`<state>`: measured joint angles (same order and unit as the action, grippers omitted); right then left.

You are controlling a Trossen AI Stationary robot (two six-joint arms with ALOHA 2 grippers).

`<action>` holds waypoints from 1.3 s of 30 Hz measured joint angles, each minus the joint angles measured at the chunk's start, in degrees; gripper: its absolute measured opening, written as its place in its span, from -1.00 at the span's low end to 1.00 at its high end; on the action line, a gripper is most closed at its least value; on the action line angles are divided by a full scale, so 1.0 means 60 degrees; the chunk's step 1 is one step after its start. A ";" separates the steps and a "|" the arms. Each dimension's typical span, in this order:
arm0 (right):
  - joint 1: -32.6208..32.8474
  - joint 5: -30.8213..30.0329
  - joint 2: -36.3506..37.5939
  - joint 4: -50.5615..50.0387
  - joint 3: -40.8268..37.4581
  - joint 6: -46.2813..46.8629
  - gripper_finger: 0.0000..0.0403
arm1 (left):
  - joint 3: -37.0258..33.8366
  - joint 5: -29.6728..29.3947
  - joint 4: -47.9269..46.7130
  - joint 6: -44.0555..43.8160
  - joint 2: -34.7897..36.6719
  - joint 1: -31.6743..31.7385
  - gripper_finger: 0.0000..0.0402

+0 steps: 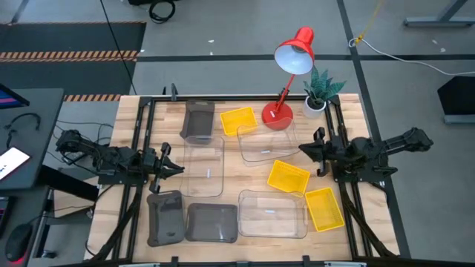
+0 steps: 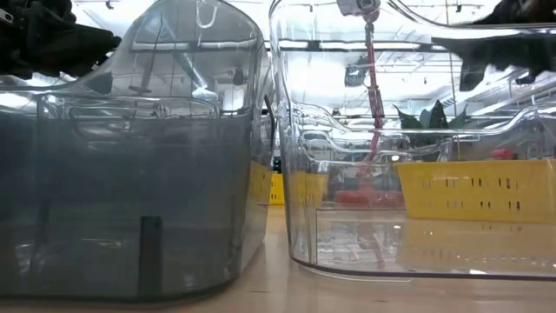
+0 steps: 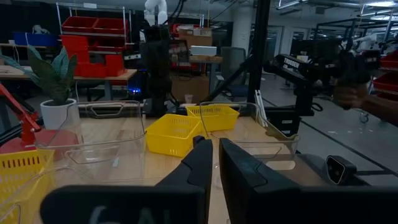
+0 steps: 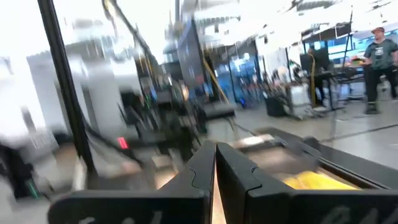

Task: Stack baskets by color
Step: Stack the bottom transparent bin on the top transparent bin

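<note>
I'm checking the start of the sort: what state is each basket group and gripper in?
yellow baskets: three, separate, unstacked.
grey baskets: three, separate, unstacked.
clear baskets: three, unstacked.
left gripper: shut, empty.
right gripper: shut, empty.
red lamp: upright.

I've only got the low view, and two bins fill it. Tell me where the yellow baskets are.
Observer: All three lie apart, unstacked: the far yellow basket beside the lamp base, the tilted yellow basket mid-table, and the near yellow basket toward the right front corner.
Operator: Now give me the arms.
Observer: The left gripper is at the left rim of a clear basket. The right gripper is beside another clear basket and holds nothing.
Operator: Report the grey ones.
Observer: Unstacked. The far grey basket stands alone, and the front grey baskets sit side by side.
</note>
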<state>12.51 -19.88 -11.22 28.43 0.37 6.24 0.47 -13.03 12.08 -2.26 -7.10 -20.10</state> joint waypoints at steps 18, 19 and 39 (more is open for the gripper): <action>-0.0062 0.0133 -0.0330 0.1606 0.0001 0.0131 -0.89 | 0.0003 0.0003 0.0000 0.0000 -0.0003 -0.0001 -0.83; -0.0062 0.0290 -0.0410 0.1591 0.0006 0.0228 -0.89 | 0.0000 0.0000 0.0000 0.0000 0.0000 0.0000 -0.82; 0.0091 0.0698 -0.5057 -0.0120 0.2242 0.1342 -0.89 | 0.0000 0.0003 0.1214 -0.0209 0.0000 -0.0004 -0.83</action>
<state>13.06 -15.69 -41.57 27.71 13.83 14.29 0.47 -13.02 19.36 -3.52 -7.09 -20.12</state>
